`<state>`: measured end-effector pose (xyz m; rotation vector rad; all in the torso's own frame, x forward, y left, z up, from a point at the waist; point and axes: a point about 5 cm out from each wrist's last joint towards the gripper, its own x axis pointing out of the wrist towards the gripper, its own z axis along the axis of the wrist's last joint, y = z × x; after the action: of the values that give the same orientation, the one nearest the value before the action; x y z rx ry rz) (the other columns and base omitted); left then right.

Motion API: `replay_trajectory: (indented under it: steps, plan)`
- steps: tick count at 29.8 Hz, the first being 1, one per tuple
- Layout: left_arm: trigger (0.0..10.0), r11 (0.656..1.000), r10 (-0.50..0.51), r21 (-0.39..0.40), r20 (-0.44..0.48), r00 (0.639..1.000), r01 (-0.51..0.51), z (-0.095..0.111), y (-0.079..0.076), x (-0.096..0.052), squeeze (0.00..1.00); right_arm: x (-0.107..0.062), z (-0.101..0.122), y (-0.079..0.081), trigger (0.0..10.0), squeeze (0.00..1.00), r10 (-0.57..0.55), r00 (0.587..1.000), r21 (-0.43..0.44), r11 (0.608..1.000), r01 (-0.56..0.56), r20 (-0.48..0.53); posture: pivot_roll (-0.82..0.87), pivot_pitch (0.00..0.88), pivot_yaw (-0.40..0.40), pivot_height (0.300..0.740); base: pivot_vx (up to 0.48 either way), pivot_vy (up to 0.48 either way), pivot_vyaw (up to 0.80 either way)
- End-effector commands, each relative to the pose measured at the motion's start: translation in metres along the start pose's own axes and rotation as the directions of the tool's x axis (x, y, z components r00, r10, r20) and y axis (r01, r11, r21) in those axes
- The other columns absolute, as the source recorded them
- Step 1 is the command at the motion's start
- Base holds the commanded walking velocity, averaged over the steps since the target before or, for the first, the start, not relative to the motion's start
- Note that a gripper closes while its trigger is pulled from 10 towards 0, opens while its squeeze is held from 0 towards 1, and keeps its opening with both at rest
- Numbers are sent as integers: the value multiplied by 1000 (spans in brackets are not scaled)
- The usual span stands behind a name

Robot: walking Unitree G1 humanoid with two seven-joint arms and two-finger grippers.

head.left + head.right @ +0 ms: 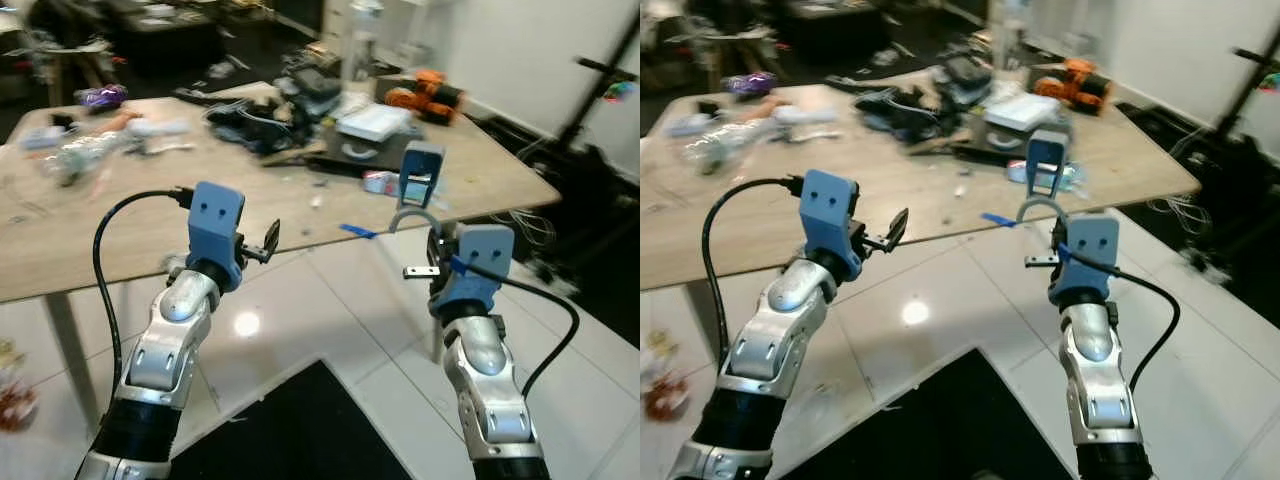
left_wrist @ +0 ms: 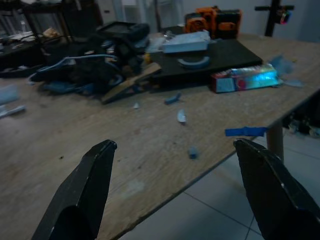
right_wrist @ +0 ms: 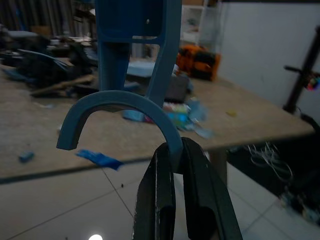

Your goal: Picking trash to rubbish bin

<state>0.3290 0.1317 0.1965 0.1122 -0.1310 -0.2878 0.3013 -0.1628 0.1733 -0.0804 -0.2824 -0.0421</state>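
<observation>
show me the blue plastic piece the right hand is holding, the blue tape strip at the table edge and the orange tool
blue plastic piece (image 3: pixel 125 102), right wrist view, on its curved arch above the shut fingers
blue tape strip (image 2: pixel 245 131), left wrist view, on its middle
orange tool (image 1: pixel 425 95), left eye view, on its orange body

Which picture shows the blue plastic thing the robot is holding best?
The right wrist view: the blue plastic piece looms large, its curved hook pinched in the right end effector. Both eye views show it smaller, held up before the table edge.
</observation>
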Motion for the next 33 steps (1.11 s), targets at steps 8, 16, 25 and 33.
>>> replay_trajectory:
  steps: [8,16,25,33]
  plan:
    - [10000,1000,13,13,-21,1000,-12,-5,2,0,0,-2,-7,1,10000,0,9,1000,9,1000,-9,-25,-16,105,56,740,0,0,-800]
    - [10000,999,31,30,-68,997,-29,-14,7,0,0,-6,-22,3,10000,0,17,996,19,1000,-16,-83,-13,104,54,740,0,0,-800]
    - [10000,999,30,45,-132,991,-24,-29,10,-1,0,-19,-51,7,10000,0,41,976,55,998,-30,-215,-14,105,66,740,0,0,-800]
    - [10000,998,63,37,-127,990,-59,-29,18,0,0,-23,-58,9,10000,0,39,969,69,997,-23,-244,-12,107,68,740,0,0,-800]
